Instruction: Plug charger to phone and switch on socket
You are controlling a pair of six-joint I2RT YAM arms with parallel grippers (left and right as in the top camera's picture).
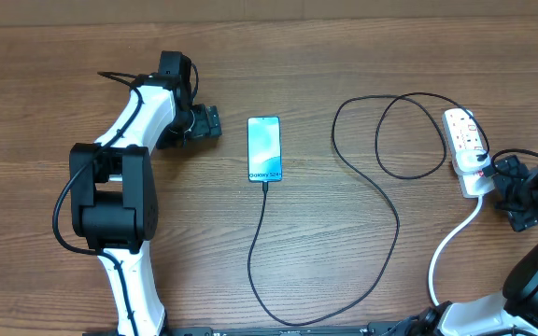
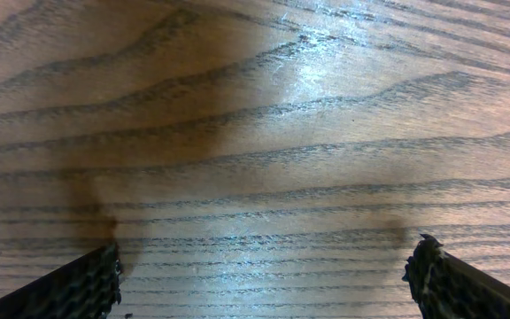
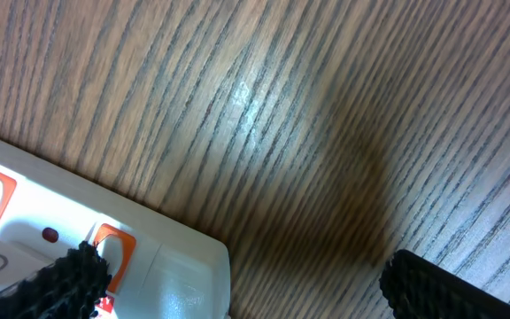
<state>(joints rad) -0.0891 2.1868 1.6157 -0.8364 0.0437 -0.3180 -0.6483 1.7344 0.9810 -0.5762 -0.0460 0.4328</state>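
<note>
From where I stood, the white, elongated plastic power strip point(image 1: 466, 149) was what mattered. It lay on the brown wooden desk point(image 1: 344, 280) with its long axis running away from the robot, its thick white cord trailing back from the near end. The right hand point(image 1: 506, 189) sat just beside that near end with its jaws spread wide and nothing in them, one finger by an orange-red switch point(image 3: 113, 246). I judged it the arm for the switch. The left hand point(image 1: 211, 124), equally wide and empty, hung far to the strip's left. The slim black-bezelled phone point(image 1: 264, 149) lay well left of the strip, its screen lit pale blue and "Galaxy" legible near the bottom edge. The thin black charger cable point(image 1: 257, 229) met that edge, seemingly plugged in.
</note>
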